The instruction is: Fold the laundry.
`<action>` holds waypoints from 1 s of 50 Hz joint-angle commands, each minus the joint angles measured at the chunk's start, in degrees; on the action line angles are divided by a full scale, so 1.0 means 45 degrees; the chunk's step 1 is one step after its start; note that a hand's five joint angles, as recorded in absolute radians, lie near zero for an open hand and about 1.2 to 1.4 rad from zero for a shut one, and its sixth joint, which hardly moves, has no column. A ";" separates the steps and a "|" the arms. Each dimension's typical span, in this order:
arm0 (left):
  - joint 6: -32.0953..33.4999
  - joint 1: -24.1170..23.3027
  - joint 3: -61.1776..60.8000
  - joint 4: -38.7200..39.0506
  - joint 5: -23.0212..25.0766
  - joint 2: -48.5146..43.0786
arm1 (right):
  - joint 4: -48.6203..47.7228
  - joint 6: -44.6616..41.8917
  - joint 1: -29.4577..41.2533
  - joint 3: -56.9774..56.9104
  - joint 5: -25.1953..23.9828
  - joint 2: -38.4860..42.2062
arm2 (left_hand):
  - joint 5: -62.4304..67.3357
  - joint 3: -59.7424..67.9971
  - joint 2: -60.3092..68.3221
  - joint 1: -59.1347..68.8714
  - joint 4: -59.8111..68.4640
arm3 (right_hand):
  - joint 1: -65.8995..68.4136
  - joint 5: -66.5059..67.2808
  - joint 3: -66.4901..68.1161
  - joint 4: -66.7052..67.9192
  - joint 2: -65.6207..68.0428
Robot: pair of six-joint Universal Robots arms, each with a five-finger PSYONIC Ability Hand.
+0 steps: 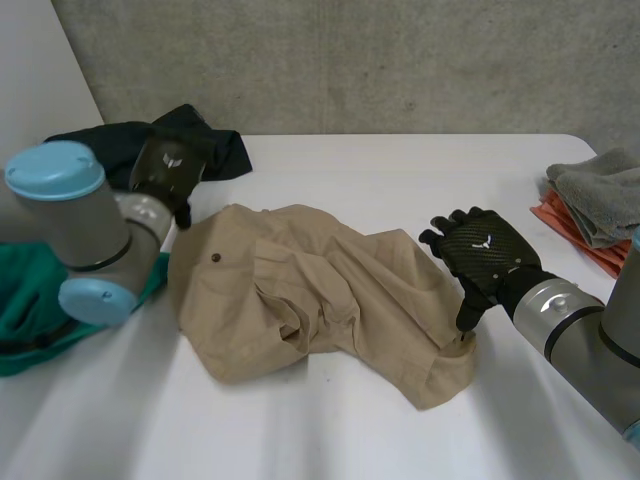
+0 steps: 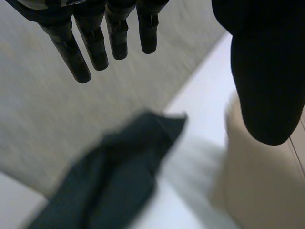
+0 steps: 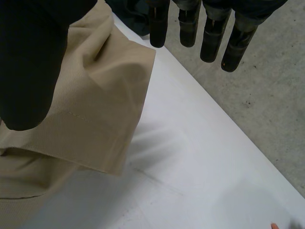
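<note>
Altogether one tan shirt (image 1: 320,290), one dark garment (image 1: 225,150), one green cloth (image 1: 22,300), one grey towel, one orange-red cloth.

The left robot hand (image 2: 267,71) holds its black fingers (image 2: 95,43) straight and apart from its broad thumb, with nothing between them, above a crumpled dark green-black cloth (image 2: 114,176) lying on the white tabletop (image 2: 200,109) beside a tan woven fabric garment (image 2: 257,186) under the thumb, the grey concrete wall (image 2: 43,124) beyond.

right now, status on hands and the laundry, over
Left hand open, by far left corner of tan garment. Right hand open, thumb over its right hem. Garment crumpled, not folded. Dark cloth beside left hand.
</note>
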 commanded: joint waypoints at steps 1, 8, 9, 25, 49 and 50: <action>-0.1036 0.1196 0.0759 -0.1088 0.2124 -0.1400 | -0.0001 0.0000 -0.0012 0.0071 0.0001 0.0024 | 0.1549 0.1425 0.1458 0.1633 0.1481 | -0.0377 -0.0781 -0.0540 -0.0778 -0.0585; -0.2874 0.1724 0.1852 -0.1929 0.3866 -0.2415 | -0.0138 0.0000 -0.0012 0.0071 0.0001 0.0122 | 0.2596 0.2473 0.2505 0.2680 0.2528 | -0.0377 -0.0781 -0.0540 -0.0778 -0.0585; -0.2933 0.1724 0.1970 -0.1949 0.3885 -0.2552 | -0.0157 0.0000 -0.0012 0.0091 0.0001 0.0122 | 0.2634 0.2510 0.2542 0.2717 0.2566 | -0.0377 -0.0781 -0.0540 -0.0778 -0.0585; -0.2875 0.1783 0.3064 -0.1930 0.3653 -0.3647 | -0.0294 -0.0019 -0.0051 0.0072 0.0001 0.0356 | 1.4508 1.4384 1.4416 1.4591 1.4440 | -0.0377 -0.0781 -0.0540 -0.0778 -0.0585; -0.1976 -0.3038 0.4902 0.2017 0.1950 0.0454 | -0.0314 0.0000 -0.0968 -0.0202 0.0157 0.0122 | 1.4516 1.4392 1.4425 1.4600 1.4448 | -0.0377 -0.0781 -0.0540 -0.0778 -0.0585; -0.2034 -0.3312 0.4765 0.1939 0.2068 0.0474 | -0.0314 0.0000 -0.1007 -0.0202 0.0157 0.0103 | 1.4516 1.4392 1.4425 1.4600 1.4448 | -0.0377 -0.0781 -0.0540 -0.0778 -0.0585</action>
